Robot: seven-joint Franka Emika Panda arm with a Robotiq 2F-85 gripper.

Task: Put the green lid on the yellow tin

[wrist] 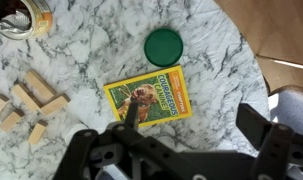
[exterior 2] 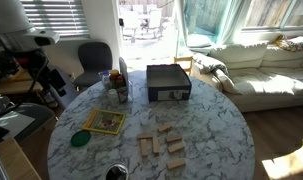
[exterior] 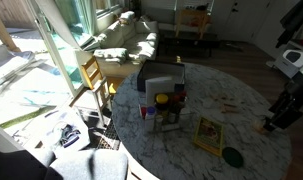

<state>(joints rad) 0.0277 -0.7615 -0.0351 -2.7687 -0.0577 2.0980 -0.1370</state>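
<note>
The green lid (wrist: 163, 44) lies flat on the marble table, a dark green disc beyond the top edge of a yellow-green book (wrist: 151, 98). It also shows in both exterior views (exterior: 232, 156) (exterior 2: 81, 139). The yellow tin (wrist: 23, 18) stands open at the top left of the wrist view, well apart from the lid, and near the table edge in an exterior view (exterior 2: 116, 173). My gripper (wrist: 191, 125) is open and empty. It hangs above the table on the near side of the book, touching nothing. The arm (exterior: 283, 105) is at the table's edge.
Several loose wooden blocks (wrist: 26, 105) lie next to the book and tin (exterior 2: 161, 145). A dark open box stands at the table's far edge, with bottles (exterior 2: 118, 85) beside it. The round table's edge (wrist: 253, 60) is close to the lid. Chairs and a sofa surround the table.
</note>
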